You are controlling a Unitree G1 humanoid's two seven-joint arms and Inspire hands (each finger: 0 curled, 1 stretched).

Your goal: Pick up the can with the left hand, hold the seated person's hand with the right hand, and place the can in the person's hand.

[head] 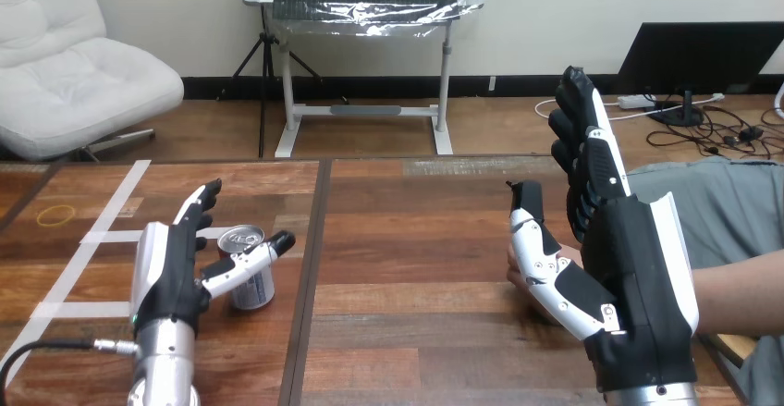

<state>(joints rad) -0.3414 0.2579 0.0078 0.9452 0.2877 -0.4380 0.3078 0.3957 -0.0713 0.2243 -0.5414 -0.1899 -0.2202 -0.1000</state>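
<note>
Two robot hands up in head view, so going L then R.

Got L hand low at view's left over wooden table, back of hand toward cam. Fingers straight and pointing away, thumb stuck out to the right. So spread, not gripping anything.

Found can standing upright on table just beside that hand, on its thumb side, pull-tab top facing up. Sitting in the gap btw thumb and fingers, w/ thumb crossing in front of can's upper edge. Can't tell if actually touching tbh.

Got R hand raised at view's right, way nearer cam. Fingers straight up and close together, thumb out to the left. Open as well, nothing pinched.

Spotted person's hand peeking out behind that thumb and palm, forearm coming in from right edge. Mostly hidden by R hand, so can't tell if touching or just behind. Def no curl round it though. Well apart from can.

Also some white tape strips on table's left part, can near one end. Plus a yellow rubber band far left, well apart from can.
</note>
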